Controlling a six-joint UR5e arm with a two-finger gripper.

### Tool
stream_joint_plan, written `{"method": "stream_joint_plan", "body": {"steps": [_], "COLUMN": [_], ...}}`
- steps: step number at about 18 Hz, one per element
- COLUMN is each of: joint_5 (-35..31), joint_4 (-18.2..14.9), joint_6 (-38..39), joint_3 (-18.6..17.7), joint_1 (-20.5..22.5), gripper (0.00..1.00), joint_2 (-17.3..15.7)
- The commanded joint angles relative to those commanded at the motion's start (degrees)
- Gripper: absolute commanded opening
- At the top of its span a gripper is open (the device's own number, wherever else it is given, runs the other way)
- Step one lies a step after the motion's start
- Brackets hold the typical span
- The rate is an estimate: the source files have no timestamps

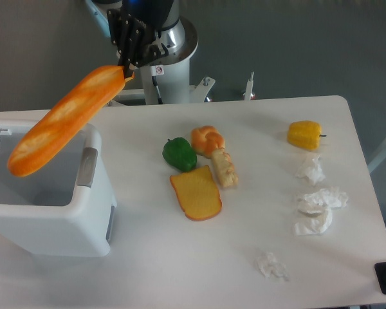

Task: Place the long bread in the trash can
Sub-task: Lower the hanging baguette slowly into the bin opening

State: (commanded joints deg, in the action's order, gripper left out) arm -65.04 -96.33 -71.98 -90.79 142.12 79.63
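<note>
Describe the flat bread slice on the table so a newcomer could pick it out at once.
Start at the white trash can on the table's left, then look right to the food cluster mid-table. The bread slice is the cluster's nearest piece, below the green pepper and round bun. It alone lies flat: yellow face, orange crust.

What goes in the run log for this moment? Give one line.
phase: carry | gripper: shut on long bread at one end | bread: tilted, in the air over trash can | release: not yet
</note>
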Motion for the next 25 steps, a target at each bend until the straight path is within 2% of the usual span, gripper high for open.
{"method": "stream_joint_plan", "body": {"steps": [5, 11, 16, 20, 25], "joint_5": [-0.09, -0.26, -1.84, -5.97, -6.77], "joint_4": [0.17, 1.05, 1.14, 0.97, 1.05], "joint_6": [0.09, -0.35, -0.44, -0.44, 0.18], "joint_3": [0.09, 1.84, 2.98, 3.6, 3.95], "joint_1": [-0.7, -1.58, -2.63, -4.74, -5.62], "gripper": [0.0, 0.0, 0.0, 0.0, 0.0], "joint_2": [0.44, 1.32, 1.49, 1.93, 2.55]}}
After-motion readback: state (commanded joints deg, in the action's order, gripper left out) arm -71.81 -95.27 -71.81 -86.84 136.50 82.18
